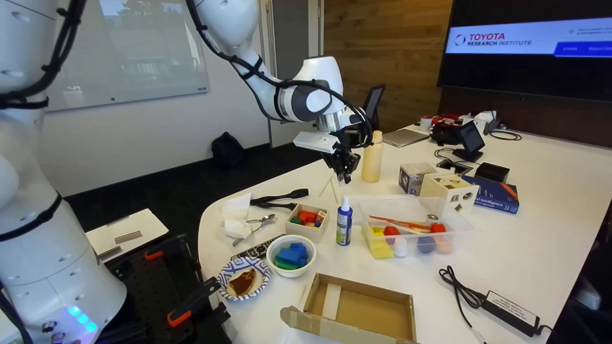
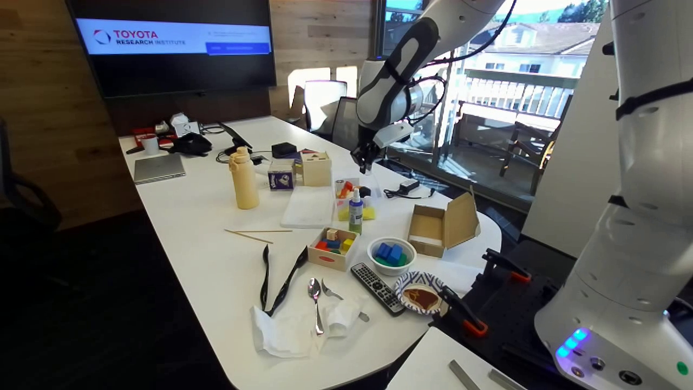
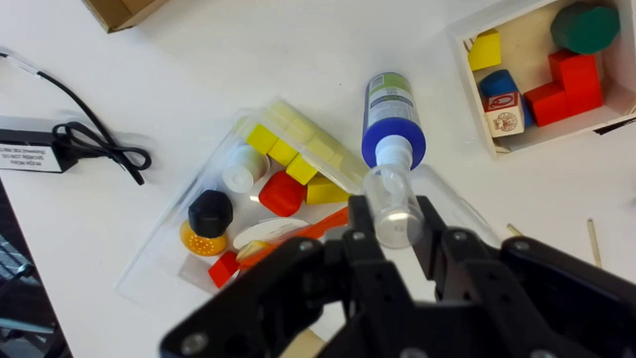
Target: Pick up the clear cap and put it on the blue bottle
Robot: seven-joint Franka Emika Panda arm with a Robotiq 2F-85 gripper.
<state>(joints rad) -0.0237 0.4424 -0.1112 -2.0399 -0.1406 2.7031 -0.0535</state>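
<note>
The blue bottle (image 1: 344, 225) stands upright on the white table, with a whitish nozzle tip; it also shows in an exterior view (image 2: 355, 215) and in the wrist view (image 3: 392, 112). My gripper (image 3: 394, 219) is shut on the clear cap (image 3: 396, 199), which sits between the fingertips with its open end facing away from the gripper. In the wrist view the cap's open end overlaps the bottle's tip. In both exterior views the gripper (image 1: 343, 179) (image 2: 364, 169) is higher than the bottle, and the cap is apart from it. The cap is small and faint there.
A clear bin (image 3: 149, 258) with toys stands beside the bottle. A wooden block box (image 1: 306, 233) is on its opposite side. A cream-yellow bottle (image 1: 372, 160), white bowl (image 1: 291, 274), cardboard box (image 1: 368, 315) and shape-sorter box (image 1: 447, 188) stand around.
</note>
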